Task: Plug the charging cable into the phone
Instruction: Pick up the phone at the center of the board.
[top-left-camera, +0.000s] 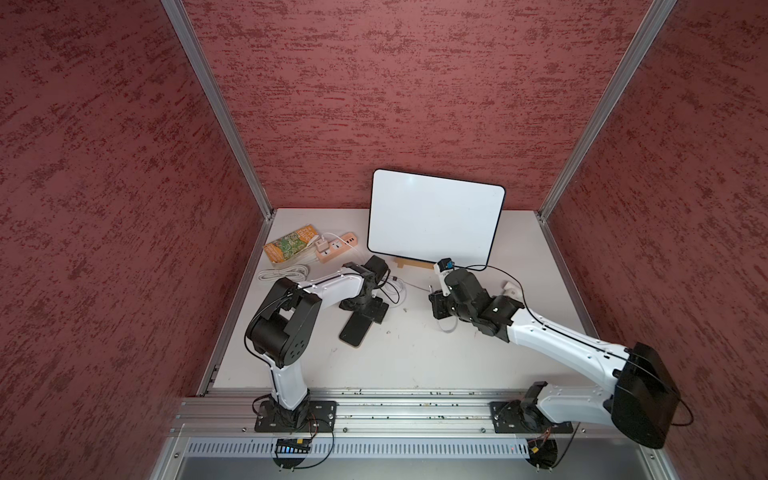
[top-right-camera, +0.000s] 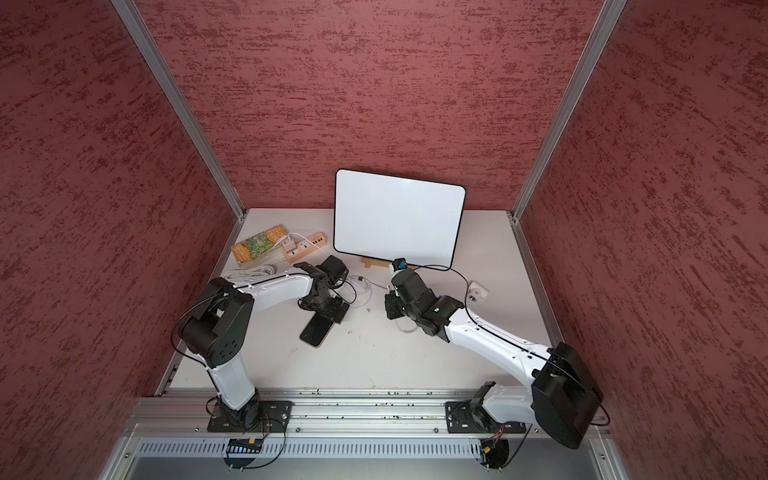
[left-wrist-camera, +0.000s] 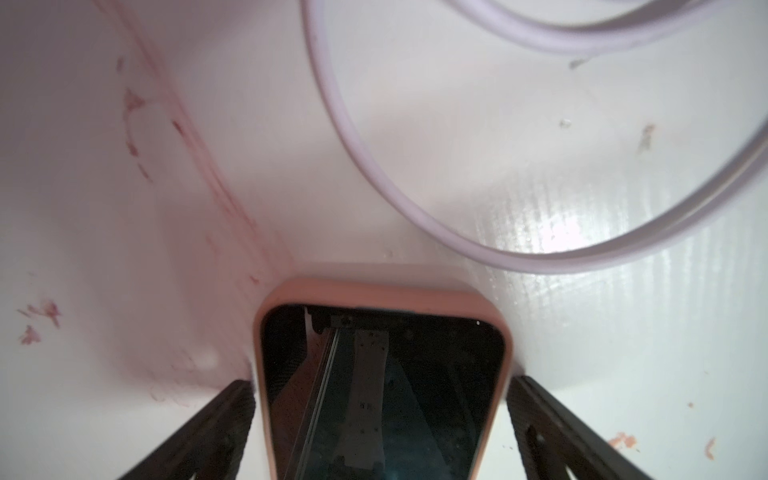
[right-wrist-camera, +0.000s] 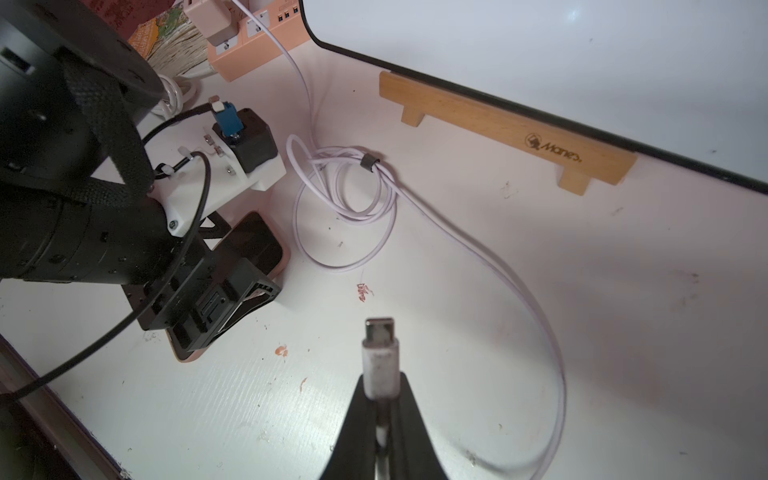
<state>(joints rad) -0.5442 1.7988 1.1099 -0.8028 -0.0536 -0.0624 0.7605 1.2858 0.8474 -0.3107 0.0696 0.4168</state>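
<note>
Your right gripper is pinched shut on the charging cable just behind its bare plug, so keep that tip level. Beyond, the phone lies flat on the table with your left gripper spread wide astride it. Steady the phone first, then aim for its end facing the coil.

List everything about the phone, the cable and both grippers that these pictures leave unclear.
- Left gripper: flanks the phone; touching or not is unclear, blurred in the left wrist view.
- Phone's port: blurred there; under that gripper in both top views.
- Charging cable: the shut right gripper hides its stretch behind the plug in the right wrist view; the plug is too small in both top views.
</note>
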